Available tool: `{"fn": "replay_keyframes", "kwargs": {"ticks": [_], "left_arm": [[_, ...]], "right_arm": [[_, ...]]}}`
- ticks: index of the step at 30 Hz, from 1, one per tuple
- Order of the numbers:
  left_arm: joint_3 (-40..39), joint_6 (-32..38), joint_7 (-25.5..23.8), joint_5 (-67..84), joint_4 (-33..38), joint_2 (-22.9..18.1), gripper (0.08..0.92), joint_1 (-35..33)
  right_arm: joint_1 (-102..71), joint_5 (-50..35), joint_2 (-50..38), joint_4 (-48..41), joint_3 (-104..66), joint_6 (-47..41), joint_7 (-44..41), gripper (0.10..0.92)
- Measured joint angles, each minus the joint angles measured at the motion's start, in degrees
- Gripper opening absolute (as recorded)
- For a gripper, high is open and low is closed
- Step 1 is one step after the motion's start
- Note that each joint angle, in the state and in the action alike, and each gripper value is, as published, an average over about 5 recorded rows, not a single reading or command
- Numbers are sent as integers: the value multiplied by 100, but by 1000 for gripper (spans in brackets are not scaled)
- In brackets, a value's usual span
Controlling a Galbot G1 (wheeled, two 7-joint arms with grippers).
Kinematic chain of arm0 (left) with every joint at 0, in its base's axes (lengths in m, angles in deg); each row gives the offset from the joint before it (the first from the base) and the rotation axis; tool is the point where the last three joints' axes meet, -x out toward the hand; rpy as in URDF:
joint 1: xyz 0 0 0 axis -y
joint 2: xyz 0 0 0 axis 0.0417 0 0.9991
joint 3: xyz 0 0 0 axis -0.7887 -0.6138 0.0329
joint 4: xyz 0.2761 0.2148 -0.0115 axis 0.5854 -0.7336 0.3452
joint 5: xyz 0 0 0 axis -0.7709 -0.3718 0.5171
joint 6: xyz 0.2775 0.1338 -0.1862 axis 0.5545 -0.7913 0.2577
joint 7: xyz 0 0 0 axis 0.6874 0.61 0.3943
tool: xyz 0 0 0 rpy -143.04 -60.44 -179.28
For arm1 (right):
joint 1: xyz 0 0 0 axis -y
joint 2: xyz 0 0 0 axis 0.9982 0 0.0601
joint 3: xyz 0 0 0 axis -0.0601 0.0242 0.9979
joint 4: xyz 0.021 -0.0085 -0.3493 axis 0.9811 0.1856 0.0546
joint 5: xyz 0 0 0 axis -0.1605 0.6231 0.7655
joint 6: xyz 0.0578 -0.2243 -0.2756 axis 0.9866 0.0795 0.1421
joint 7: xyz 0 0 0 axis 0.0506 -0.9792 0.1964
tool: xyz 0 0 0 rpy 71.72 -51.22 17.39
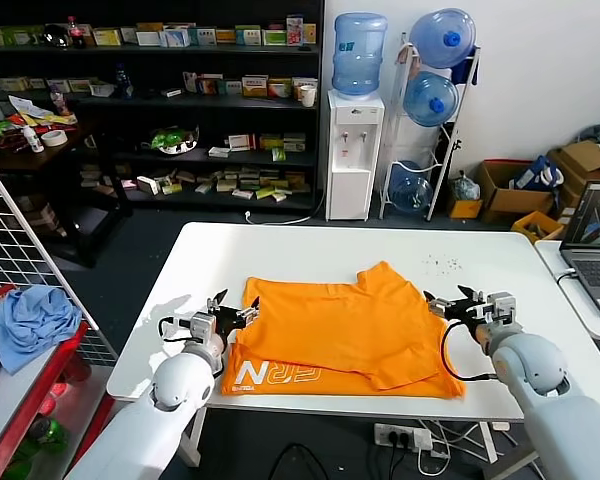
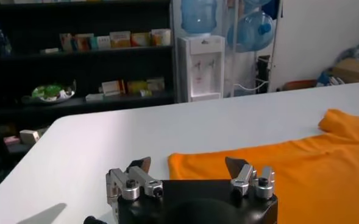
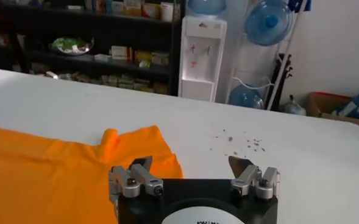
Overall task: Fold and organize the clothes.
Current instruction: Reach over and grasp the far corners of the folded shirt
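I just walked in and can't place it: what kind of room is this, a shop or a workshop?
Probably a lab or test room set up like a small shop. Dark shelves hold boxed goods, a water dispenser stands by spare water bottles, and a laptop sits beside the white table with an orange T-shirt.

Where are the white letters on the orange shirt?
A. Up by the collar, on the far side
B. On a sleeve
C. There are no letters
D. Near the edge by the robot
D. The white letters sit on the strip of the orange shirt closest to the robot, near its left tool.
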Motion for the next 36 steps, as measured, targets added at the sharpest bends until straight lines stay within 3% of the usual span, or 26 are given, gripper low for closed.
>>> {"fn": "replay_keyframes", "kwargs": {"ticks": [14, 23, 29, 36], "left_arm": [[-309, -246, 36, 128, -1451, -580, 823, 1069], [-350, -254, -27, 58, -1989, -805, 823, 1366], [-354, -238, -80, 7, -2136, -824, 791, 1383], [-342, -225, -89, -2, -2125, -783, 594, 1287]], "right_arm": [[1359, 729, 815, -1952, 389, 257, -766, 823], [1610, 1110, 1181, -2629, 459, 396, -967, 814], [1667, 1251, 1320, -2823, 470, 482, -982, 671], [1697, 1291, 1407, -2903, 483, 498, -919, 471]]}}
